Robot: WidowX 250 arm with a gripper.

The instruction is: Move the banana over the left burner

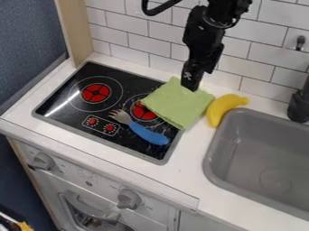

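The black gripper (192,84) hangs down from the top of the camera view, its tip over the back corner of the green cloth. The yellow banana (222,107) lies on the white counter between the cloth and the sink, to the right of the gripper and apart from it. On the black stove top, the left burner (95,93) is a red disc inside a thin ring, with nothing on it. The gripper points nearly straight down above the cloth; I cannot tell whether it stands open or closed.
A green cloth (176,103) partly covers the right burner (143,112). A fork with a blue handle (148,134) lies across the stove's front part. The grey sink (263,155) is at the right, beside a black faucet (299,104). A tiled wall (134,43) stands behind.
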